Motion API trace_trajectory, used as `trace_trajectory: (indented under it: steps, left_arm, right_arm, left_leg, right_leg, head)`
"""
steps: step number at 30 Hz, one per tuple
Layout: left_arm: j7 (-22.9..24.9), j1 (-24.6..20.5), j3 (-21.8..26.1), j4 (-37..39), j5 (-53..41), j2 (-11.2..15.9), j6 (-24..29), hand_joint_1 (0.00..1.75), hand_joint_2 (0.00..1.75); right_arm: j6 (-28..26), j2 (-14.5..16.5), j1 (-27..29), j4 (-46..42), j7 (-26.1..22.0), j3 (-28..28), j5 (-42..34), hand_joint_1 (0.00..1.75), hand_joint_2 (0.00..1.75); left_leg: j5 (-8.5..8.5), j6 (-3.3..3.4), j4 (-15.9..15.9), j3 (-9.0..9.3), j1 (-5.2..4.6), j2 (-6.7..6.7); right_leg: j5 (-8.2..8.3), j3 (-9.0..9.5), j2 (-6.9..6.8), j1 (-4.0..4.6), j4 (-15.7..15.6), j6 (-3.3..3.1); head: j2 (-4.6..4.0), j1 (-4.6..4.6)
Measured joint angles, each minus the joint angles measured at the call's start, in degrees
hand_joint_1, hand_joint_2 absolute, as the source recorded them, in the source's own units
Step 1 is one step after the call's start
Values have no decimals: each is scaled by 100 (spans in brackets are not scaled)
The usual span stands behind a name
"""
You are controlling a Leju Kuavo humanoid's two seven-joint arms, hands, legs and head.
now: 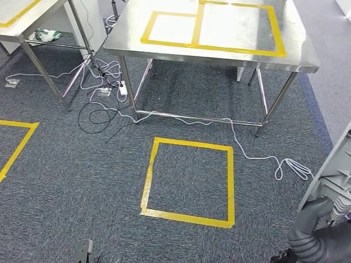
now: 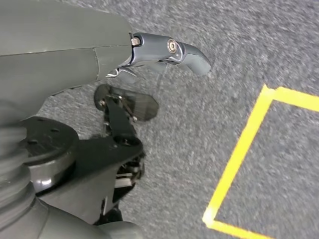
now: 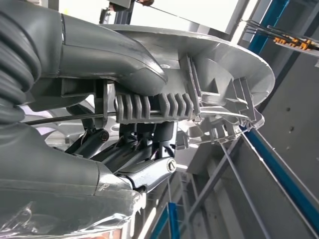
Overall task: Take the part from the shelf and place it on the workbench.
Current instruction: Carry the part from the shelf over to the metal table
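We find the right hand (image 3: pixel 124 124) clamped on the grey ribbed part (image 3: pixel 211 84), thumb above and fingers beneath its rim; in the head view the part (image 1: pixel 335 170) sits at lower right. The left hand (image 2: pixel 150 74) hangs empty, fingers apart, over carpet (image 2: pixel 211 124). The workbench (image 1: pixel 215 52) lies upper centre

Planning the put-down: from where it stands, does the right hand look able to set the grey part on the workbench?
Probably not yet. The right hand grips the grey part low beside the body, and bare carpet with a taped floor square separates it from the workbench.
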Motion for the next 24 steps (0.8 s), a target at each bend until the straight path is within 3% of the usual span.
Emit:
trace_trajectory:
  steps: [7, 14, 18, 19, 21, 23, 24]
  left_arm:
    - [-681, 29, -193, 14, -215, -5, -462, 0, 175]
    - [-550, 67, -288, 88, -177, 48, -849, 0, 175]
    - [-411, 100, -290, 105, -181, 114, -1048, 0, 175]
    - [-395, 109, -291, 108, -188, 124, -1085, 0, 175]
    - [-346, 128, -296, 111, -206, 147, -1140, 0, 175]
    - [-277, 150, -299, 116, -226, 170, -1207, 0, 175]
    - [-242, 164, -299, 119, -235, 179, -1237, 0, 175]
  right_arm:
    - [-1, -15, 1, 85, 0, 43, -173, 175, 175]
    - [1, -51, -7, 179, -1, 125, -227, 175, 175]
    - [-1, -66, -5, 218, -1, 150, -241, 175, 175]
    - [-1, -72, -7, 224, -1, 156, -245, 175, 175]
    - [-1, -85, -15, 239, -4, 173, -247, 175, 175]
    - [-1, -92, -17, 258, -7, 181, -211, 175, 175]
    - [-1, -93, -17, 266, -6, 181, -164, 175, 175]
  left_leg:
    - [11, -12, -3, 0, 18, 0]
    - [12, -14, -4, 0, 21, 0]
    - [-24, 157, -165, 95, 2, -10]
    - [-27, 186, -212, 148, 10, -9]
    - [-34, 200, -240, 220, 11, -6]
    - [-73, 167, -238, 245, 8, -3]
    - [-95, 140, -236, 266, 12, -3]
  right_leg:
    - [-1, -12, 0, 19, 18, -3]
    - [-2, -11, 0, 21, 21, -4]
    - [125, -42, -14, -12, 136, 113]
    - [54, -112, -26, -13, 262, 103]
    - [-269, -414, -49, -13, 841, 66]
    - [-540, -807, -56, -18, 1531, 88]
    - [-544, -904, -64, -28, 1664, 109]
  head:
    - [0, 0]
    - [0, 2]
    - [-1, 4]
    - [-1, 17]
    - [-1, 47]
    - [-1, 61]
    - [-1, 62]
